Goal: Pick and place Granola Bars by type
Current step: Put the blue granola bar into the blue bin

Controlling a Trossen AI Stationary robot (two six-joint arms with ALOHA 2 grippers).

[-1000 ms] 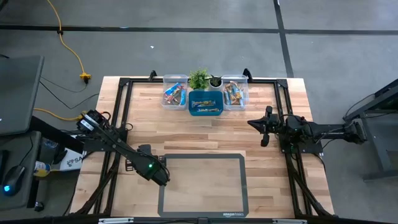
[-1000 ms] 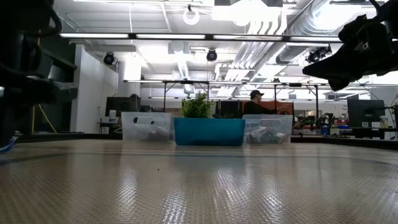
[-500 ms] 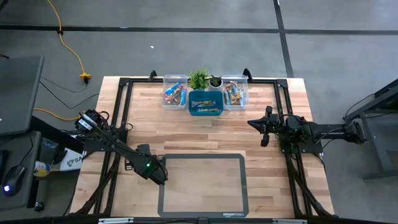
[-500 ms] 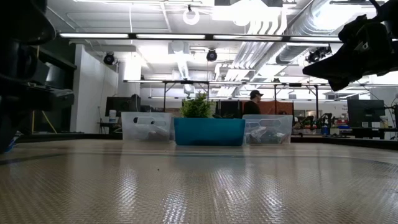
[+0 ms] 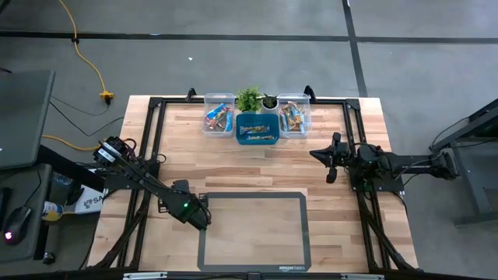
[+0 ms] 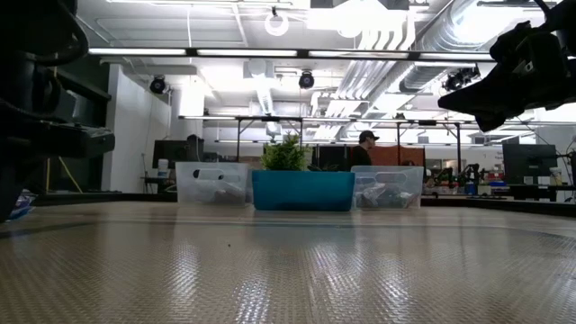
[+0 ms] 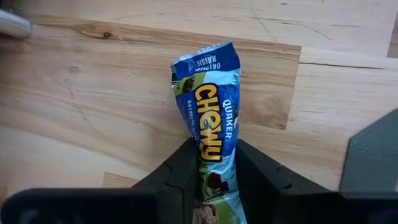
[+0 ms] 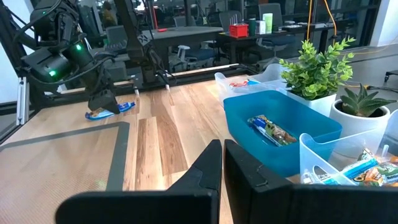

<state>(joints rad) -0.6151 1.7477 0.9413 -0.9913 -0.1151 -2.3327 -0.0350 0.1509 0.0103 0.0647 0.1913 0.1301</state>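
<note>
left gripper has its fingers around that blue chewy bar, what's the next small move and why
Probably lift straight up. The left gripper has its fingers on both sides of the blue granola bar, which lies flat on the table, far from the bins. The right gripper waits shut.

Two matte black jointed robot arms. The left arm [image 5: 144,183] is a slim dark tube with a small green light glowing near its wrist and bundled cables at its base. The right arm [image 5: 389,165] is blocky, black, with angular fingers [image 8: 205,171].
</note>
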